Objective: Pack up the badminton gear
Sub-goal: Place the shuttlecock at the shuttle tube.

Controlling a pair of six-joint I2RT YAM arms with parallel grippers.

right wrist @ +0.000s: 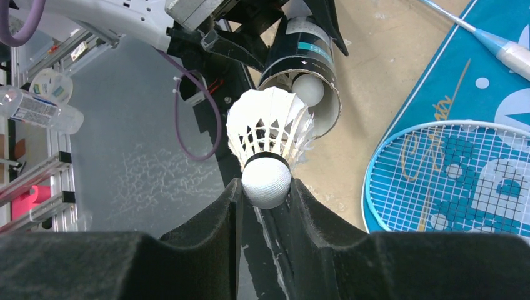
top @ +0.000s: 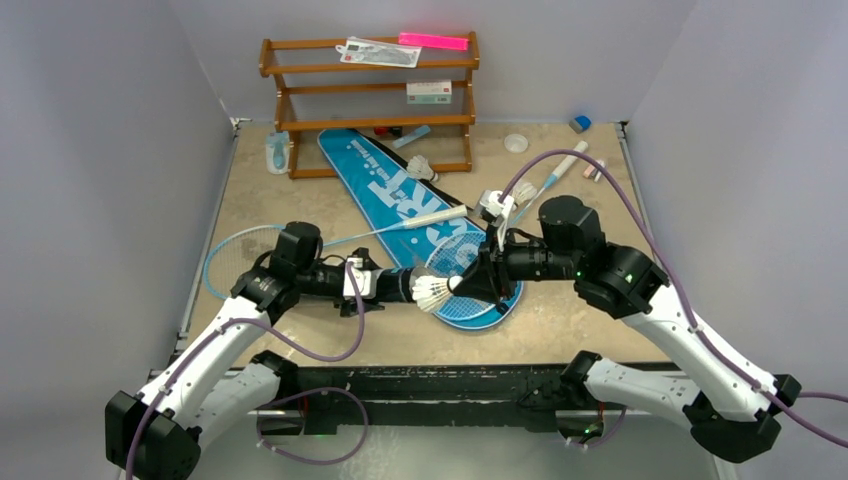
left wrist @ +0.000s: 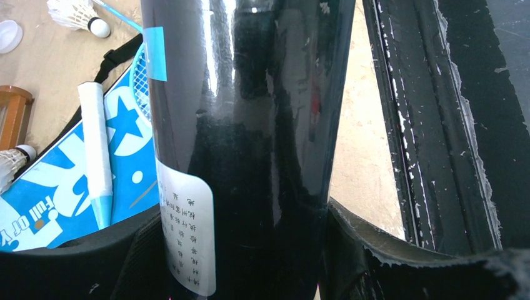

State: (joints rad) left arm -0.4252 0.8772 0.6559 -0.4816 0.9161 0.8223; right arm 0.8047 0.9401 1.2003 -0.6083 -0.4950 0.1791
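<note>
My left gripper [top: 385, 283] is shut on the black tube [top: 398, 284] [left wrist: 250, 125], holding it level above the table's front. Its open mouth [right wrist: 307, 81] faces right and shows the cork of a shuttlecock inside. My right gripper [top: 462, 287] [right wrist: 265, 187] is shut on the cork of a white shuttlecock [top: 432, 293] [right wrist: 267, 147]. Its feathers point at the tube mouth, just short of it. The blue bag [top: 385, 185] lies flat with one racket's head [top: 472, 272] [right wrist: 450, 181] on it. A second racket [top: 330, 240] lies to the left. Another shuttlecock [top: 422, 167] rests on the bag.
A brown wooden rack [top: 370, 100] stands at the back, with a small pale-blue bottle [top: 277, 152] to its left. A white cap [top: 515, 143] and a blue cube [top: 580, 123] sit at the back right. A black rail [top: 430, 385] runs along the near edge.
</note>
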